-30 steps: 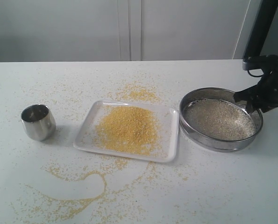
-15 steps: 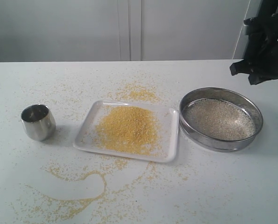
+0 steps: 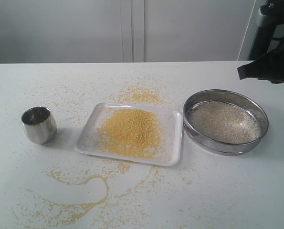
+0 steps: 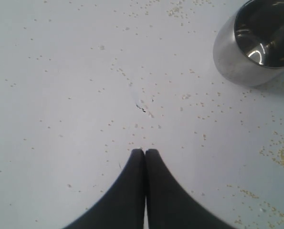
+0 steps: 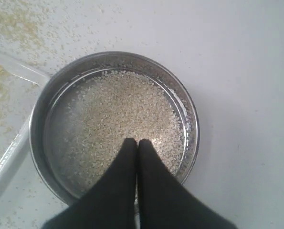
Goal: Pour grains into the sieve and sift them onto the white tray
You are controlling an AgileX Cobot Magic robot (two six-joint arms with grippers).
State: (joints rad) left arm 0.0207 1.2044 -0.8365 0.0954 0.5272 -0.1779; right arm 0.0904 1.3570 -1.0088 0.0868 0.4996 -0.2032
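The round steel sieve (image 3: 226,121) (image 5: 114,124) rests on the table right of the white tray (image 3: 173,138), with pale coarse grains (image 3: 223,122) (image 5: 122,114) on its mesh. Fine yellow grains (image 3: 131,131) lie heaped on the tray. My right gripper (image 5: 136,141) hangs above the sieve, shut and empty; in the exterior view only its dark body (image 3: 270,62) shows at the right edge. My left gripper (image 4: 144,151) is shut and empty over the bare table near the steel cup (image 4: 256,43) (image 3: 38,124).
Yellow grains are scattered over the table, thickest behind the tray (image 3: 142,95) and in a curved trail near the front edge (image 3: 79,200). The tray's corner (image 5: 8,148) shows beside the sieve in the right wrist view.
My right gripper left the sieve's far right rim, shut, and rose up and toward the exterior camera. The sieve, tray and cup stayed put.
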